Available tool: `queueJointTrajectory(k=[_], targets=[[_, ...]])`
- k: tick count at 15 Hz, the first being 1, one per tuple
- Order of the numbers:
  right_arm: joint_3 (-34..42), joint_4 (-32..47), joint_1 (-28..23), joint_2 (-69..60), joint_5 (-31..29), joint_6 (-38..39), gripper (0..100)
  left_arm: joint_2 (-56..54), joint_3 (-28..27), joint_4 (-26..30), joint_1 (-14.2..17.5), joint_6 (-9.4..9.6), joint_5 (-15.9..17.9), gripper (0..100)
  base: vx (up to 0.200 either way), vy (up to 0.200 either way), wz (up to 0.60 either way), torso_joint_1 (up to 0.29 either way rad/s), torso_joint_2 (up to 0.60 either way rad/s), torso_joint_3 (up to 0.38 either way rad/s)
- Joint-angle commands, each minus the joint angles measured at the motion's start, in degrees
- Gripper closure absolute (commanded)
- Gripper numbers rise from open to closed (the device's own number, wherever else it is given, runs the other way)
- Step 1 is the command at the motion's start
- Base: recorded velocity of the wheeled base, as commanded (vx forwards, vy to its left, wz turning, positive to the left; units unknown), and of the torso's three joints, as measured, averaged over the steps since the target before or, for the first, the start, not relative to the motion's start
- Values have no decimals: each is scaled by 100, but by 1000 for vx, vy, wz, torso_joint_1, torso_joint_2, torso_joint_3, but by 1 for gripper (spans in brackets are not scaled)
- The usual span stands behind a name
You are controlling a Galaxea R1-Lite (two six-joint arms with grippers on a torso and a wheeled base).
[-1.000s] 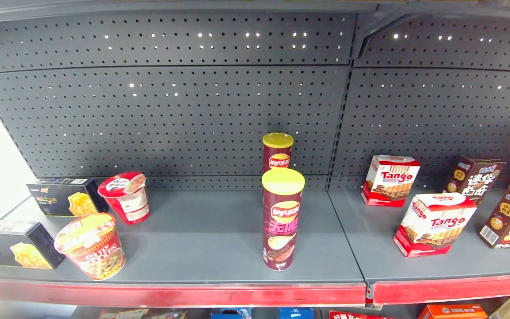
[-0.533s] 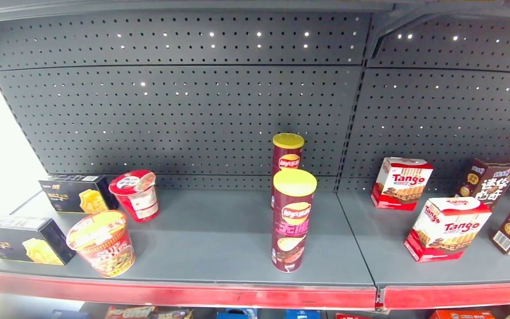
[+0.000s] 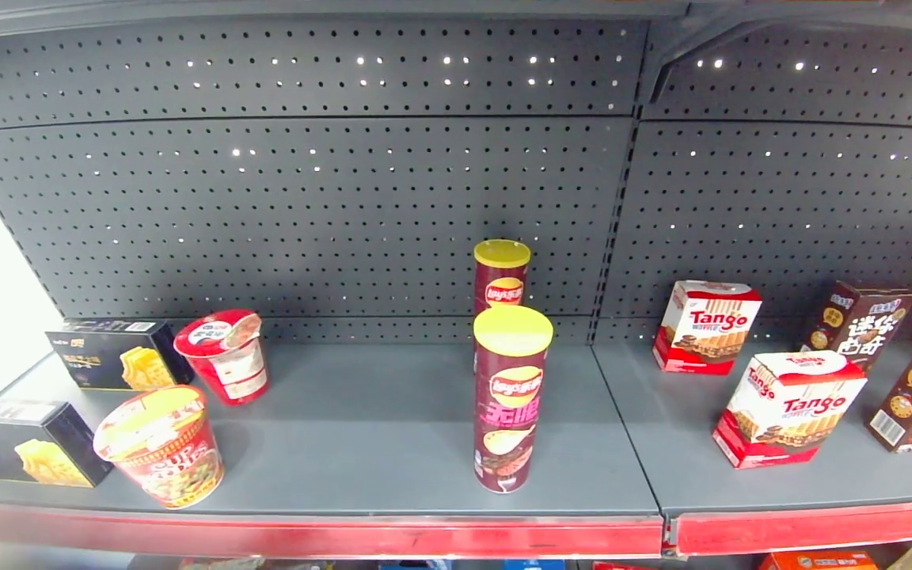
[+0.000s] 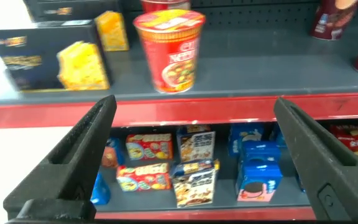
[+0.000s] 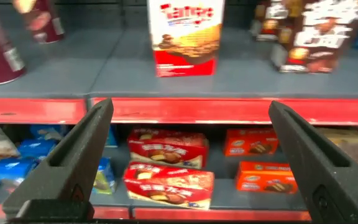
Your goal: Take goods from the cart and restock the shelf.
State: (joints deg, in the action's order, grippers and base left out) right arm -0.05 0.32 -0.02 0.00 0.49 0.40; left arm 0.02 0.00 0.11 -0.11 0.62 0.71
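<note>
left gripper [image 4: 194,107] gaped wide, empty, facing the red front of the shelf [image 3: 361,443] near a noodle cup [image 4: 169,46]. right gripper [image 5: 191,106] gaped wide, empty, near a wafer box [image 5: 185,34]. two chip cans [image 3: 510,396] stood upright mid-shelf.

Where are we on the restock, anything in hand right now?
Done so far, seemingly: two chip cans, cup noodles and wafer boxes stand on the shelf. In hand: nothing; the left gripper and right gripper are open and empty, facing the shelf's front edge. Left: the bare stretch between noodles and cans suggests more goods to fetch.
</note>
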Motion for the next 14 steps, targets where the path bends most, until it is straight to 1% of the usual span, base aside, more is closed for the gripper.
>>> queueJointTrajectory(k=[1,14], targets=[[-4,3,2,0,4,-5,0,-2,0,-11,2,8,0,0,0,0,0,0,0,0],[-4,3,2,0,4,-5,0,-2,0,-11,2,-18,-18,0,0,0,0,0,0,0]])
